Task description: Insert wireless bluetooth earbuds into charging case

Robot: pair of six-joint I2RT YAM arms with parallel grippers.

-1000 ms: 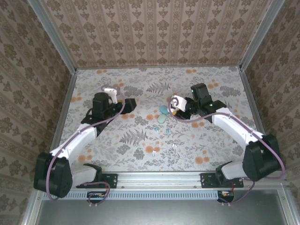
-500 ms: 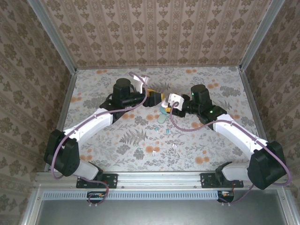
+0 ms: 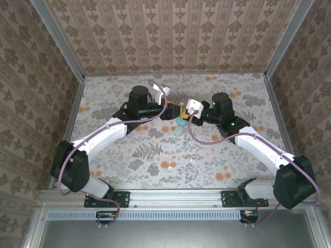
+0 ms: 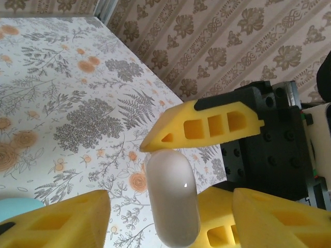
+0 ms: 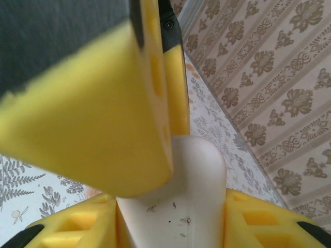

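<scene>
R gripper (image 5: 170, 225) clenched on white case (image 4: 171, 196), mid-frame; L gripper (image 3: 173, 110) apart around it (touching? unclear); I fear both grippers clashing, twisting it out.

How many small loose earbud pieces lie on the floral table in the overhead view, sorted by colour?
Small teal-green plastic earbud pieces: 3
Small white plastic earbud pieces: 2
Total: 5 that can be made out at this size
</scene>
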